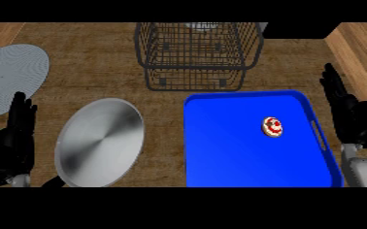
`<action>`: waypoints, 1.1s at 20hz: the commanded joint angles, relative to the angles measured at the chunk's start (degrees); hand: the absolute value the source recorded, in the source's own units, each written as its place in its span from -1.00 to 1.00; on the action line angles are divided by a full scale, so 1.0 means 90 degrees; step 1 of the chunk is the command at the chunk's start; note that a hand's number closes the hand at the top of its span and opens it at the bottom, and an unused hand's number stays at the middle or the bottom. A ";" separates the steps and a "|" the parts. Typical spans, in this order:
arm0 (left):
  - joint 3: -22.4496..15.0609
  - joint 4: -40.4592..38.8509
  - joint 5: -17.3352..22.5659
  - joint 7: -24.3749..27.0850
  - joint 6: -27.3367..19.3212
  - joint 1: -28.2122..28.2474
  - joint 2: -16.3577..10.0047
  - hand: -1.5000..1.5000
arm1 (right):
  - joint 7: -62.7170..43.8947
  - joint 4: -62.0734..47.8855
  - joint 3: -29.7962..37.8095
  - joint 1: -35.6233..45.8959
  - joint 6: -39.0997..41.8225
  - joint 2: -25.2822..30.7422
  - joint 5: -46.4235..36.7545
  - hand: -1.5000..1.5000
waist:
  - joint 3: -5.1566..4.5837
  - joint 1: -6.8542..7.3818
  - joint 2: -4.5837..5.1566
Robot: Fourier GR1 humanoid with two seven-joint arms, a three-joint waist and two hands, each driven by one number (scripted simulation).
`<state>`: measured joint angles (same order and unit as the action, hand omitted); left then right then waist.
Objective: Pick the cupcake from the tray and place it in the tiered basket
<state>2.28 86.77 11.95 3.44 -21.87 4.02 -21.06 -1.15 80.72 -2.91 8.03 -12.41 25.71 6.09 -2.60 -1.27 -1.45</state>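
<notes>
Head view: cupcake (pixel 272 126) well inside tray (pixel 229 150)

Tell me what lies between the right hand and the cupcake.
Head view: only bare tray floor and its right rim separate the right hand from the cupcake.

Counter (pixel 86 85) of brown wood with a visible grain and a matt, slightly rough look; on it stand a tiered basket (pixel 197 67) of thin dark metal wire and a round pan (pixel 100 143) of brushed silver metal with a soft radial sheen. The tray (pixel 229 145) is smooth, evenly blue and plastic-looking with a faint gloss, whereas the grey round mat (pixel 22 70) shows a fine, ribbed, cloth-like weave. The left hand (pixel 18 136) and right hand (pixel 344 111) are matt black.
</notes>
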 commanded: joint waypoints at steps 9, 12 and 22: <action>-0.1843 -0.0553 0.0039 0.0062 0.1986 -0.1113 0.0531 0.00 | -0.0370 -0.1201 -0.0401 0.1392 -0.1848 -0.2200 -0.0455 -1.00 | 0.0296 0.0222 0.0255; -0.1717 -0.0814 0.0082 -0.0086 0.2115 -0.1522 0.0572 0.00 | 0.0783 -0.1403 -0.0196 0.1709 -0.1836 -0.2451 -0.0402 -1.00 | 0.0295 0.0173 0.0205; -0.1675 -0.0876 -0.0056 0.0142 0.2043 -0.1174 0.0711 0.00 | -0.2744 -0.0351 -0.1630 0.1918 -0.0813 0.0164 -0.2848 -1.00 | 0.0226 -0.0080 0.0061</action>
<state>-12.70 79.60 11.43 4.96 -3.13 -6.08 -15.55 -15.78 77.18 -13.57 24.04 -25.15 18.97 -12.81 -0.33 -1.03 -0.58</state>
